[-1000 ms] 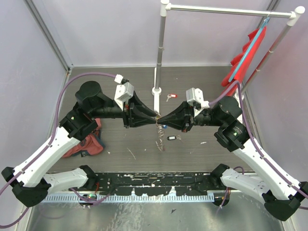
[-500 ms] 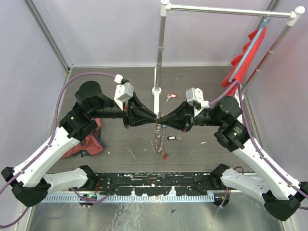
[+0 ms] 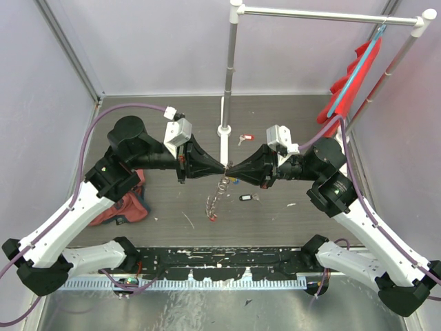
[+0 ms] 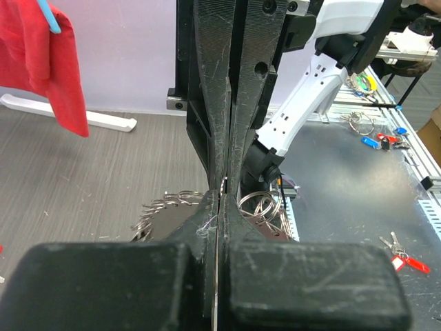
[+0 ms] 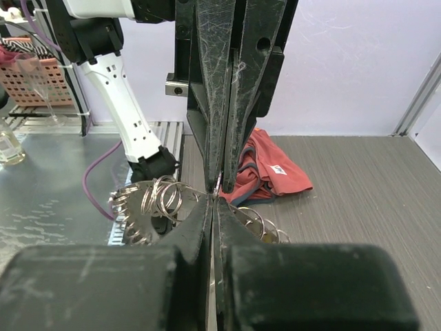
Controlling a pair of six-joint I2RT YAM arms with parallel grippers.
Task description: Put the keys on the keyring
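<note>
My left gripper [image 3: 221, 168] and right gripper [image 3: 229, 170] meet tip to tip above the middle of the table. Both are shut on the top of the keyring [image 3: 217, 198], a silvery loop with a jagged outline that hangs below them with a red bit at its lower end. The left wrist view has my left gripper [image 4: 219, 200] closed on a thin metal edge, the keyring [image 4: 162, 207] spreading to both sides. My right gripper [image 5: 212, 196] pinches the keyring [image 5: 148, 203] the same way. A black-tagged key [image 3: 245, 198] and a red-headed key [image 3: 241, 140] lie on the table.
A white rack pole [image 3: 228, 76] stands just behind the grippers, with a red cloth [image 3: 355, 72] hanging at the right end of its rail. A crumpled red garment [image 3: 124, 207] lies at the left. More keys [image 4: 382, 141] and loose rings [image 4: 358, 123] lie on the metal bench.
My left gripper has closed onto the keyring. The hanging part of the keyring has swung to the left. Both arms stay almost in place.
</note>
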